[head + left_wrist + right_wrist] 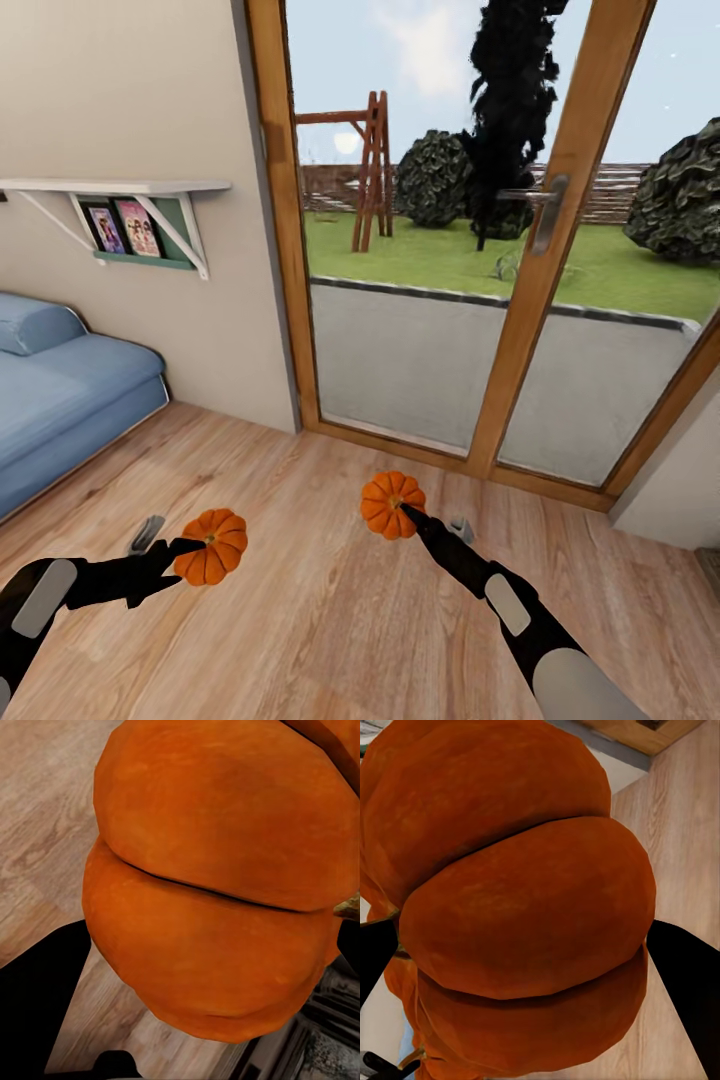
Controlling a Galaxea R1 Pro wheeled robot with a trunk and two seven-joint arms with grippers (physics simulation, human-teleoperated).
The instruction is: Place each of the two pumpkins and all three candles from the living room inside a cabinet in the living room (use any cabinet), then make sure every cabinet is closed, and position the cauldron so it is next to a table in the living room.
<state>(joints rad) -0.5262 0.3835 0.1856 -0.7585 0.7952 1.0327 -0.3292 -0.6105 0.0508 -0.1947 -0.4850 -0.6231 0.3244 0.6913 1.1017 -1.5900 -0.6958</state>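
Two bright-orange ribbed pumpkins hang above the wooden floor, one in each hand. My left gripper is shut on the left pumpkin, whose lobes loom large in the left wrist view. My right gripper is shut on the right pumpkin, seen close up in the right wrist view with dark fingers at its sides. The candles, the cabinet and the cauldron are out of view.
A glazed wooden patio door with a metal handle stands straight ahead, garden behind it. A blue sofa sits at the left under a wall shelf holding pictures. Plank floor spreads between.
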